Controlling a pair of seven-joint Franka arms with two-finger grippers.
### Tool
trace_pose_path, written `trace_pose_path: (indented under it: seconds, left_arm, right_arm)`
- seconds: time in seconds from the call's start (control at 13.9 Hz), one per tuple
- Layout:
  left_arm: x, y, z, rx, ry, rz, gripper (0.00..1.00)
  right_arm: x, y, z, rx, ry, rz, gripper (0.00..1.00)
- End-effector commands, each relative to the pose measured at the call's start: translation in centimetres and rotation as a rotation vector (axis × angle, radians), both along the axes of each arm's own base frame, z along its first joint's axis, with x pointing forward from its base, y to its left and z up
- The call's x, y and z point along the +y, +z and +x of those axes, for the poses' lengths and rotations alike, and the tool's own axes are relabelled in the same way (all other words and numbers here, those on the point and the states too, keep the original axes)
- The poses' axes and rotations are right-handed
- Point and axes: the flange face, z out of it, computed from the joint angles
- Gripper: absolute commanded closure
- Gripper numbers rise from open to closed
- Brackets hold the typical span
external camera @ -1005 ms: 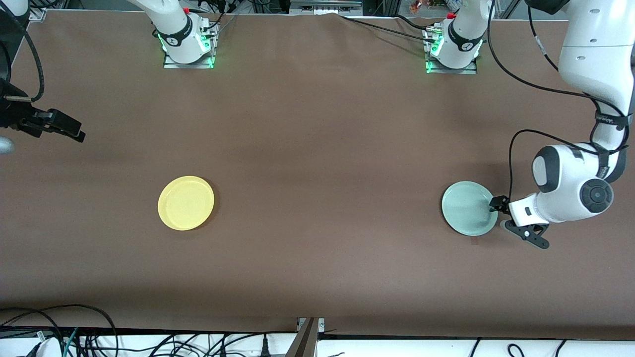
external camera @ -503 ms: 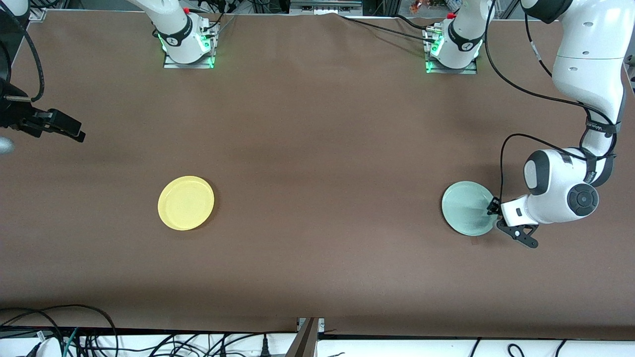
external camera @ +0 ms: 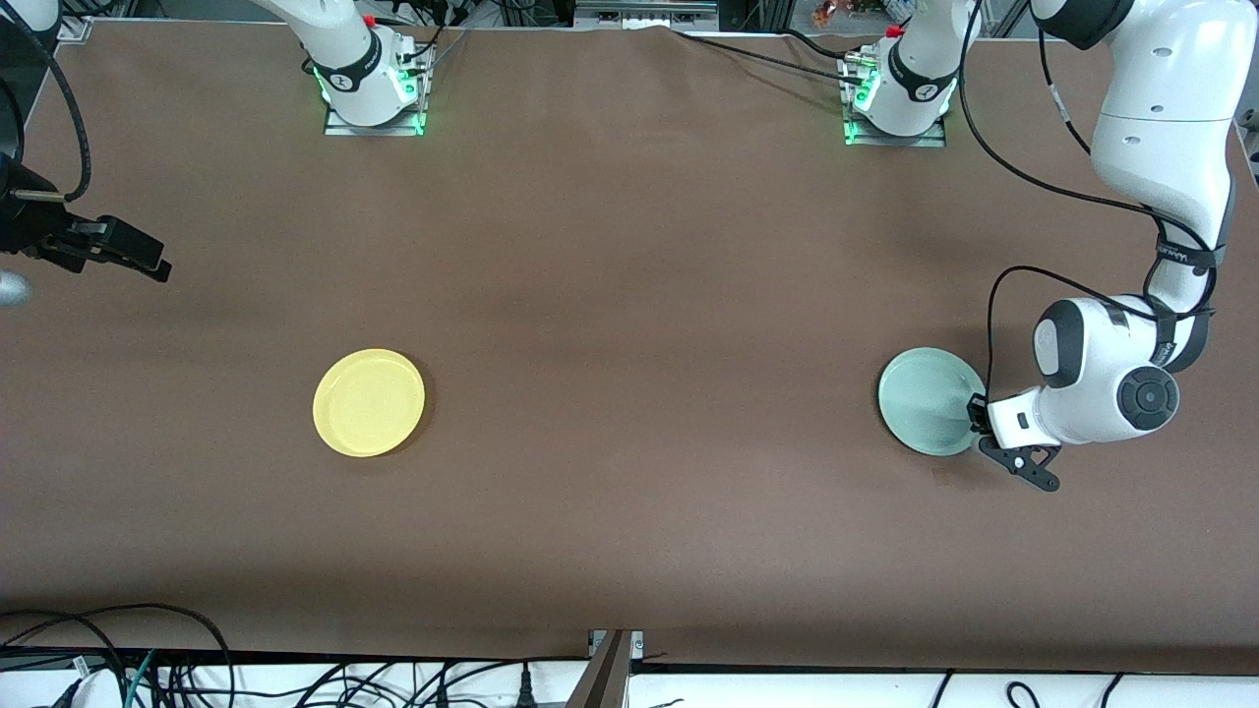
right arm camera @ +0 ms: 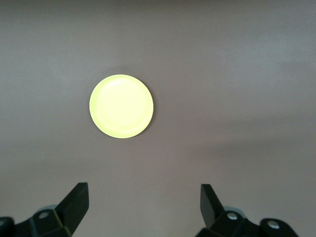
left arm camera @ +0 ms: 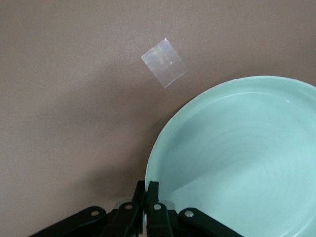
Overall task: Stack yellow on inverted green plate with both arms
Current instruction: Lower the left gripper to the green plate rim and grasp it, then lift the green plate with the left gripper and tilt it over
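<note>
The pale green plate (external camera: 929, 398) lies hollow side up on the brown table toward the left arm's end. My left gripper (external camera: 976, 421) is low at the plate's edge. In the left wrist view its fingers (left arm camera: 153, 190) are shut on the green plate's (left arm camera: 237, 158) rim, one inside and one outside, and the left gripper (left arm camera: 147, 191) fills the frame's lower edge. The yellow plate (external camera: 369, 401) lies hollow side up toward the right arm's end. My right gripper (external camera: 148, 262) waits open, high over that end. The right wrist view looks down between its fingers, gripper (right arm camera: 143, 193), at the yellow plate (right arm camera: 121, 105).
A small clear square of tape (left arm camera: 164, 61) is stuck to the table beside the green plate, nearer the front camera. The arm bases (external camera: 372, 84) stand at the edge farthest from the front camera. Cables hang along the edge nearest that camera (external camera: 148, 649).
My left gripper has moved in onto the green plate's rim and closed on it. The plate has shifted slightly away from the front camera. The right arm has not moved.
</note>
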Motion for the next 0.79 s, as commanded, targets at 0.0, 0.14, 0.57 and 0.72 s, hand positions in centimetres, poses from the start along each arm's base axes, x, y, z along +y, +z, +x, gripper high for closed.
trace_pose_path:
  seconds: [0.0,0.14,0.57,0.72]
  left_arm:
    - [-0.6,1.9,0.3,0.008,-0.028,0.016,1.00]
    - [-1.8,5.5,0.9,0.002,-0.052,0.033,1.00]
    - [-13.0,14.1,3.0,0.019,-0.239,0.379,1.00]
    - [-18.1,14.0,2.1,-0.012,-0.212,0.473,1.00]
  right_arm:
    - [0.3,0.4,-0.1,-0.002,-0.015,-0.005,0.00]
    - [0.5,-0.1,0.2,0.005,-0.012,-0.006,0.00]
    - [1.2,-0.3,0.3,0.008,0.002,-0.014,0.00]
    - [1.1,-0.3,0.3,0.014,0.005,-0.022,0.00]
